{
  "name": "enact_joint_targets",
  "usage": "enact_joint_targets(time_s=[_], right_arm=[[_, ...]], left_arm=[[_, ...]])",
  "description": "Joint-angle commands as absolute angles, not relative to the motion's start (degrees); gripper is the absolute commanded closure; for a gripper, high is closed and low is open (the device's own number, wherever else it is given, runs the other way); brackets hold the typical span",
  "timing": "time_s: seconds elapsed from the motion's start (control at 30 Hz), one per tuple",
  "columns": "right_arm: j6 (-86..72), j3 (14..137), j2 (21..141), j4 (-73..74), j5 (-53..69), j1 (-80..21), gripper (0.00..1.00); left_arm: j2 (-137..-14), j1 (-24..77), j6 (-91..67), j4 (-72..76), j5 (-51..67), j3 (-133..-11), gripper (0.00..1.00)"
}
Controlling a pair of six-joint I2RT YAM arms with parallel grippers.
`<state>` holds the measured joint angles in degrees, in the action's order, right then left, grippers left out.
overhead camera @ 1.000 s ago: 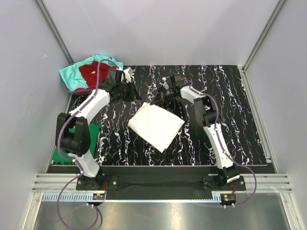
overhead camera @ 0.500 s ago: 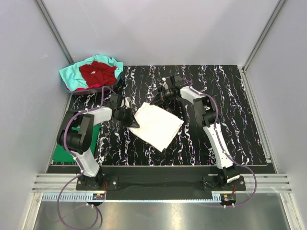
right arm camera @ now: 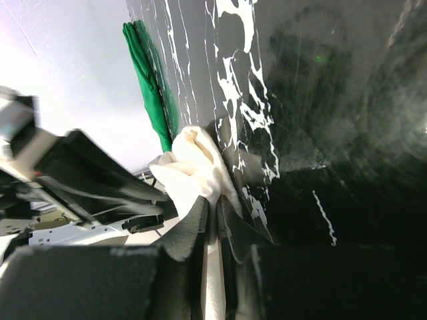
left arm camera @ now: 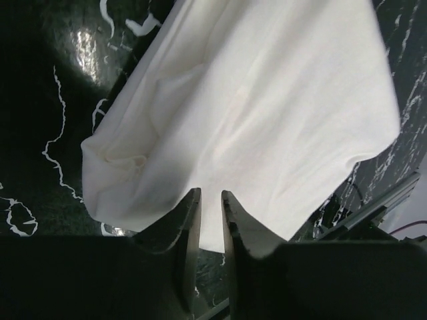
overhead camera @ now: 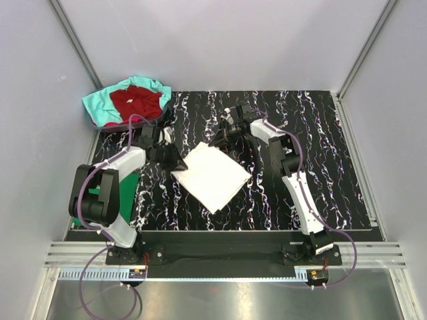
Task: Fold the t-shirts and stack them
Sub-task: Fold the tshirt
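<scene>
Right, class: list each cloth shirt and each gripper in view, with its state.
White cloth t-shirt: folded, lying flat.
Green cloth t-shirt: folded flat.
Dark red cloth t-shirt: crumpled, unfolded.
Teal cloth t-shirt: crumpled beneath it.
Left gripper: slightly open.
Right gripper: shut on white t-shirt's corner.

The left gripper came down from above — now at the white t-shirt (seemingly nudged leftward).

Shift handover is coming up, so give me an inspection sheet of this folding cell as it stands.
Surface: black white-veined tabletop.
Job's things: folded white cloth t-shirt mid-table; green cloth t-shirt at left edge; teal t-shirt and dark red t-shirt heaped far-left.
Clutter: nothing seen.
Grippers: right gripper, jaws pinching the white t-shirt's far corner; left gripper at its left corner, grip unclear.
Cables: purple cables along both arms.
Surroundings: pale walls.
</scene>
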<state>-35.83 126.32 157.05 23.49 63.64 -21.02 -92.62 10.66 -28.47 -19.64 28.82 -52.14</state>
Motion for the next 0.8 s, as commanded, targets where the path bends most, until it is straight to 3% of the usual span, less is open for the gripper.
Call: enact_joint_targets(time_s=[0.0,0.47,0.63,0.77], right_arm=[[-34.89,126.30,154.08,23.47,62.23,-20.39,0.87],[-42.28,125.68,148.88,14.24,64.95,-21.00,0.87],[-49.01,129.81,153.97,8.28,65.83,-21.09,0.85],[-53.87,132.36,159.15,2.57,65.83,-21.09,0.84]], left_arm=[[-90.96,10.46,-26.19,-21.97,28.04,-58.96,0.74],[-95.63,9.05,-24.43,-22.33,24.00,-58.54,0.71],[-91.24,9.05,-24.52,-21.18,21.63,-58.09,0.55],[-92.28,9.05,-23.30,-23.20,20.31,-59.59,0.53]])
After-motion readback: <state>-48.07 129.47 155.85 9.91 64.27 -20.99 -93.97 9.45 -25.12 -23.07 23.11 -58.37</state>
